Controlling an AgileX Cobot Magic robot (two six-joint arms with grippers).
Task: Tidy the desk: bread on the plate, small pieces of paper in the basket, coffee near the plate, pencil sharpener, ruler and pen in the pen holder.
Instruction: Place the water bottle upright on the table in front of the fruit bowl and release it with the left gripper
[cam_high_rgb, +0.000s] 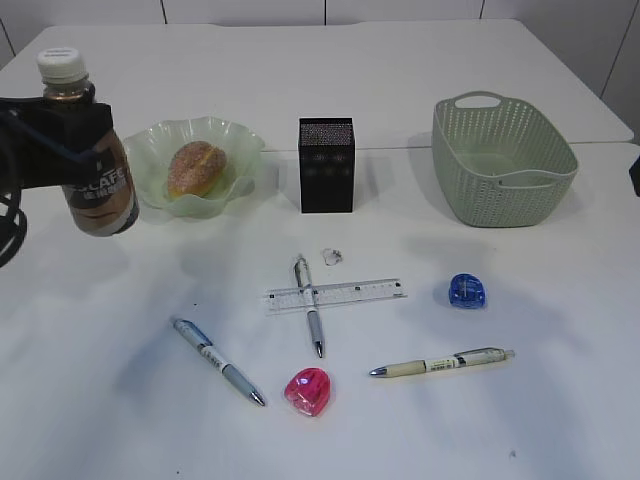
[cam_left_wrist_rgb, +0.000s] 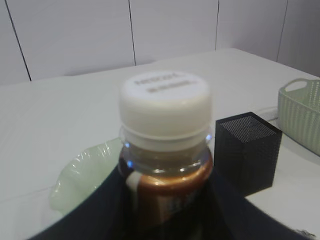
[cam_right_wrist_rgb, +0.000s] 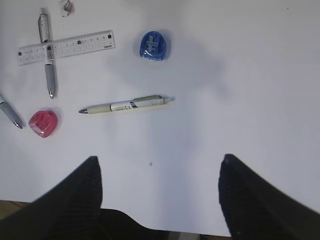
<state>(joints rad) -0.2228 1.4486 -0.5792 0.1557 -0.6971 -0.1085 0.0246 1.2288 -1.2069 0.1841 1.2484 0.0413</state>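
Left gripper clamps a coffee bottle above the white table, just left of the plate.

Only the exterior view shows the bread on the ruffled green glass plate; the right wrist view alone shows the right gripper, its ribbed black fingers spread wide over bare tabletop. A clear ruler crosses one pen. The mesh pen holder and woven basket stand behind; white wall panels back the left wrist view.

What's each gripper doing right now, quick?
Left gripper: closed on the coffee bottle, held above the table beside the plate.
Right gripper: open, empty, over bare table near the green pen.
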